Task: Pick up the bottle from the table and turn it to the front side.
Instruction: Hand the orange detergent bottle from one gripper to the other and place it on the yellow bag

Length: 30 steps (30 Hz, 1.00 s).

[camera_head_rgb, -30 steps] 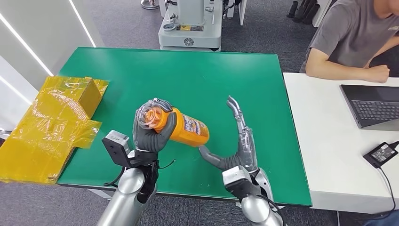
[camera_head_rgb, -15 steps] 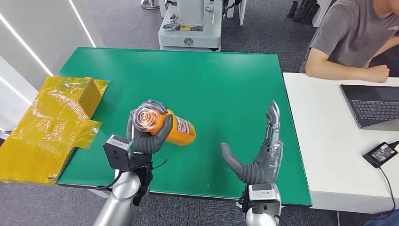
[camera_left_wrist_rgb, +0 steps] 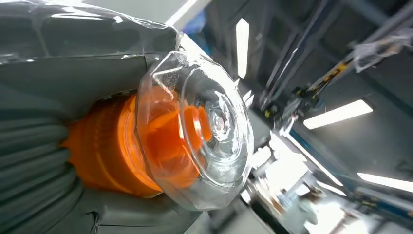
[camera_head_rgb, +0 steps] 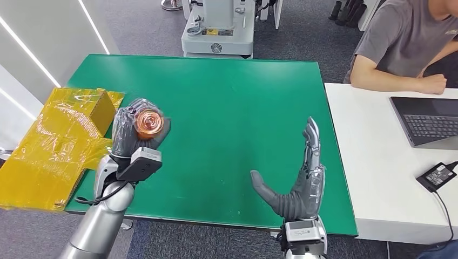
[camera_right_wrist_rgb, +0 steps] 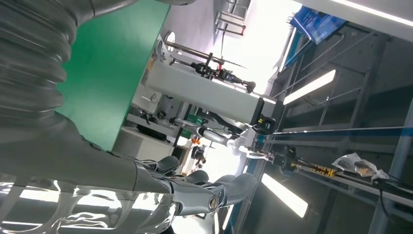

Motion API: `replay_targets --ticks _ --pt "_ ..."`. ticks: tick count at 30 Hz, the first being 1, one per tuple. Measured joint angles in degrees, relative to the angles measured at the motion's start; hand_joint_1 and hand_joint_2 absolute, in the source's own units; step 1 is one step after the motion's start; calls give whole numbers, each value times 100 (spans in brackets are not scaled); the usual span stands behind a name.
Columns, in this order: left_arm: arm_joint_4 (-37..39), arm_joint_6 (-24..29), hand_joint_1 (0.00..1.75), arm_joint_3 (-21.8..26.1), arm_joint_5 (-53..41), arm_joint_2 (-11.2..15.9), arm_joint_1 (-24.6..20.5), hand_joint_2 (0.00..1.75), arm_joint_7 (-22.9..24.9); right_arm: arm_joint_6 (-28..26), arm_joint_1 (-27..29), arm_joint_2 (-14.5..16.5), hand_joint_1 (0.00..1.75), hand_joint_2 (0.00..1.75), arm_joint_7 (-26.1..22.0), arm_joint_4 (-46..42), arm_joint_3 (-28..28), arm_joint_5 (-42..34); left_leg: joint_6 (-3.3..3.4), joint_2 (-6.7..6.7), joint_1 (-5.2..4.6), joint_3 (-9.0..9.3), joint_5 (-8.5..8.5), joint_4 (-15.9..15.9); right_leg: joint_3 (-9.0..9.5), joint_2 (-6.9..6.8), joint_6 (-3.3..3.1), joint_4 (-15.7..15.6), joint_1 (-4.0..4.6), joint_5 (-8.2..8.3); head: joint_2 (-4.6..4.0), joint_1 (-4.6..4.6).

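My left hand (camera_head_rgb: 132,132) grips the orange bottle (camera_head_rgb: 147,122) above the left part of the green table (camera_head_rgb: 237,97). The bottle's clear cap end faces the head camera, so its body is hidden behind the cap and my fingers. Up close in the left wrist view, the clear cap (camera_left_wrist_rgb: 197,129) sits over the orange neck of the bottle (camera_left_wrist_rgb: 109,146), with my left hand (camera_left_wrist_rgb: 44,165) wrapped round it. My right hand (camera_head_rgb: 300,181) stands open over the table's front right, fingers straight up and thumb out, holding nothing. The right wrist view has my right hand (camera_right_wrist_rgb: 146,187) spread wide.
Yellow plastic wrapping with a cardboard box (camera_head_rgb: 59,140) lies at the table's left edge. A person (camera_head_rgb: 405,46) sits at a white table (camera_head_rgb: 378,162) on the right with a laptop (camera_head_rgb: 429,121) and a power adapter (camera_head_rgb: 437,176). A grey machine (camera_head_rgb: 219,29) stands behind the green table.
My left hand has carried the bottle leftward and turned it until its cap faces the camera. My right hand has drawn away from the bottle and stands upright.
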Motion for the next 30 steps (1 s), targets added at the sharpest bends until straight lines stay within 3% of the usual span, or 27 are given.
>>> replay_targets --ticks 3,8,16,21,30 --pt "27 217 175 48 -896 469 -112 175 168 103 85 1 0 175 2 -91 -36 47 0 9 0 0 0 -1 -3 8 -2 0 1 -1 0 0" --pt "116 11 175 178 -1324 1212 -226 175 344 196 226 1 0 175 33 -229 -120 101 -1 12 1 -1 0 -3 -8 9 -3 0 1 -2 0 0" --pt "423 -376 175 141 -2185 1984 -393 175 615 415 493 57 0 175 38 -341 -258 205 -1 18 1 -1 0 -4 -11 16 -4 0 1 -2 0 1" --pt "1017 -591 175 -42 -2778 2194 -656 175 683 618 651 139 0 175 -66 -363 -382 199 -1 17 0 -2 0 -4 -13 16 -4 -1 1 -2 0 2" --pt "2785 -841 175 -571 -2998 2192 -1491 175 313 667 759 204 0 175 -128 -358 -431 144 -2 18 1 -2 1 -3 -14 16 -6 0 1 0 0 1"
